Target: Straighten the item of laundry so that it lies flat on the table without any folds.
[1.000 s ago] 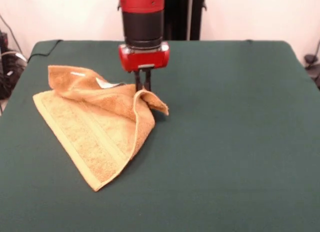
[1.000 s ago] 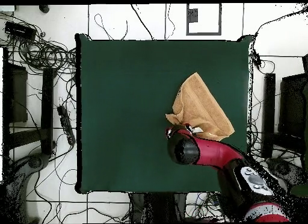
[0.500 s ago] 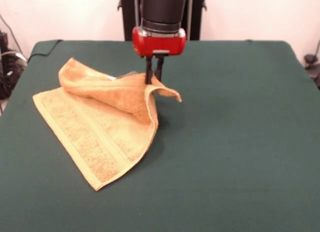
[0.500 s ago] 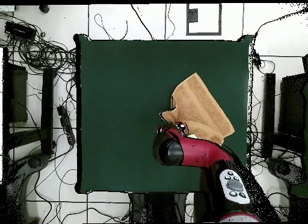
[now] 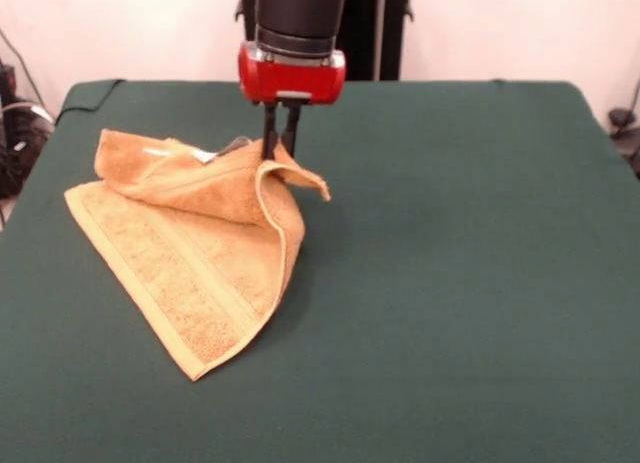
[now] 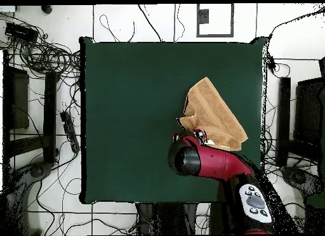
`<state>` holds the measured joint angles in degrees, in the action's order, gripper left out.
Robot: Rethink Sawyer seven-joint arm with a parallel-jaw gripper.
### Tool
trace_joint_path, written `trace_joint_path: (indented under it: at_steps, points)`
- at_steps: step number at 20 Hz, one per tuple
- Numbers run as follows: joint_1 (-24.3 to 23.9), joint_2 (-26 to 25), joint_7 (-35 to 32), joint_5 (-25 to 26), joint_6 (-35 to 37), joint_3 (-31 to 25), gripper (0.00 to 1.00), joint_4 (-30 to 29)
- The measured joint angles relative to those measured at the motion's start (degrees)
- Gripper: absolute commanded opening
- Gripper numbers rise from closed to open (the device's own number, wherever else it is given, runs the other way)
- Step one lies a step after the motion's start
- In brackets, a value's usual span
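folded tan towel (image 6: 214, 113) on green table (image 6: 133, 106), red arm (image 6: 212, 165) overlapping its edge nearest the base

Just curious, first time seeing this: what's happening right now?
Gripper shut on towel edge, lifted. Towel folded over, not flat. Table: nothing in the way.

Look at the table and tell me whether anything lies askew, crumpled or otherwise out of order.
The towel is not flat. It lies askew to the edges of the table, doubled over on itself, and the gripper pinches the top layer, so one corner stands up in a peak and curls over. Nothing looks spilled or damaged.
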<state>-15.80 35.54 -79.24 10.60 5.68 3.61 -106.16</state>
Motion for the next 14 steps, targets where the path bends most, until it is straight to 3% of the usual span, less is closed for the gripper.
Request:
trace_joint_path:
  at_steps: [9,14]
  points:
    - [-1.4,0.8,0.0,-0.1,1.0,0.1,0.0,-0.1]
    - [-1.3,3.6,0.0,-1.3,6.3,0.1,0.0,-0.1]
